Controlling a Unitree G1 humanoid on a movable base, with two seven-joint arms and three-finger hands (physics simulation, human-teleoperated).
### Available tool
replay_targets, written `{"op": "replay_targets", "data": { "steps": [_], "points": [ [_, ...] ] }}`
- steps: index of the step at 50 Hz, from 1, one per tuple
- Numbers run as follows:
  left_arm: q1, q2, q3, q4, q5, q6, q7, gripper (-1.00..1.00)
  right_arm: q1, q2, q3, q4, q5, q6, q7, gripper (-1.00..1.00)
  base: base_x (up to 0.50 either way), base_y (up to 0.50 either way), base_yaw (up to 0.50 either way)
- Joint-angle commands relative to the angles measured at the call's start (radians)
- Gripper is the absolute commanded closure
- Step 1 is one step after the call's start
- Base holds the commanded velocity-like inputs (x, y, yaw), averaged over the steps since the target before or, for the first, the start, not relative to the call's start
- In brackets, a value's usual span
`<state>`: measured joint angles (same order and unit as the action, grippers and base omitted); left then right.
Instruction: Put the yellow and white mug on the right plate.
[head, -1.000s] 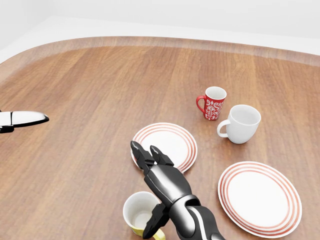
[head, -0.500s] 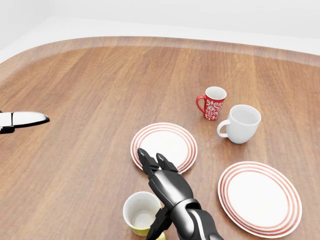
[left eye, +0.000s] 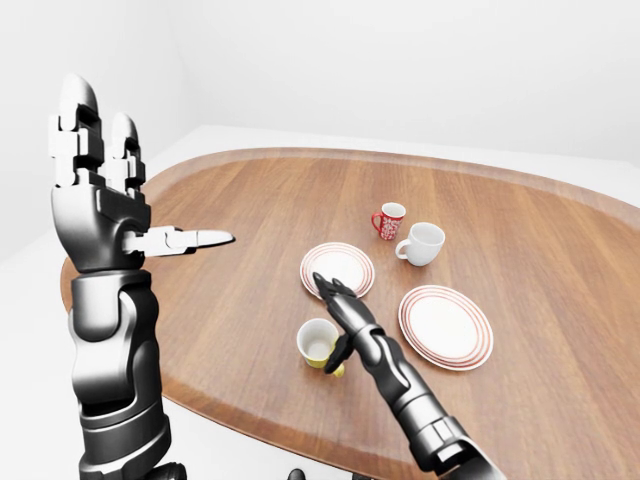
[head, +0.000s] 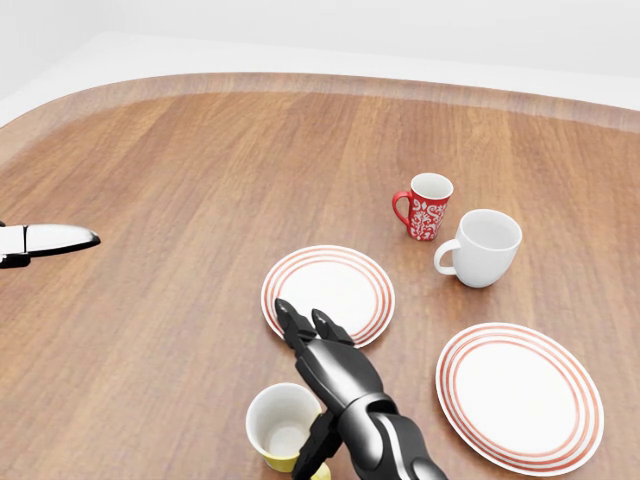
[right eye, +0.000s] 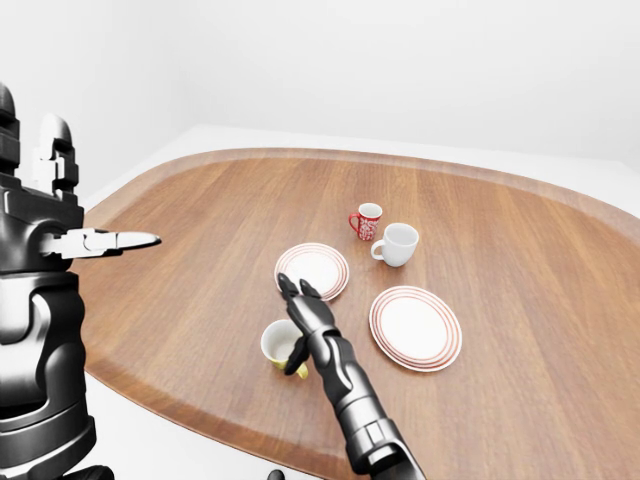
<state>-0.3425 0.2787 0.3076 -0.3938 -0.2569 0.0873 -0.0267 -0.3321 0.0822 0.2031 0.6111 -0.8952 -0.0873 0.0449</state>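
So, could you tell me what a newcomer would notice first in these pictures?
Probably the right hand, fingers spread open beside the yellow and white mug at the head view's bottom. Then the raised left hand filling the left-eye view's left side, and the empty right plate.

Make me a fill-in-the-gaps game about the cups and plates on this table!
1. The table holds ___ plates.
2. The patterned mug beside the white mug is ___ and white.
3. The right hand is next to the ___ and white mug.
4. Right now the right plate has ___ on it.

Missing words: two; red; yellow; nothing
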Motion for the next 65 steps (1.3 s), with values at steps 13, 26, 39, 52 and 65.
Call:
{"op": "replay_targets", "data": {
  "steps": [13, 26, 39, 52, 65],
  "points": [
    [0.002, -0.004, -0.003, -0.007, 0.002, 0.000, -0.001, -0.98, -0.010, 0.016, 0.011, 0.011, -0.003, 0.000, 0.039, -1.00, 0.00, 0.00, 0.00],
    [0.006, -0.005, -0.003, -0.011, 0.003, 0.000, -0.003, -0.98, -0.007, 0.020, 0.014, 0.010, -0.003, 0.000, 0.079, -1.00, 0.00, 0.00, 0.00],
    [0.006, -0.009, -0.006, -0.008, 0.008, 0.000, -0.005, -0.98, -0.006, 0.019, 0.018, 0.012, -0.018, 0.000, 0.091, -1.00, 0.00, 0.00, 0.00],
    [0.005, -0.009, -0.006, -0.013, 0.007, 0.000, -0.004, -0.98, 0.003, 0.025, 0.028, 0.007, -0.039, 0.001, 0.089, -1.00, 0.00, 0.00, 0.00],
    [0.003, -0.007, -0.004, -0.019, 0.003, 0.000, -0.001, -0.98, -0.014, 0.030, 0.025, 0.069, -0.047, 0.000, 0.055, -1.00, 0.00, 0.00, 0.00]
  ]
}}
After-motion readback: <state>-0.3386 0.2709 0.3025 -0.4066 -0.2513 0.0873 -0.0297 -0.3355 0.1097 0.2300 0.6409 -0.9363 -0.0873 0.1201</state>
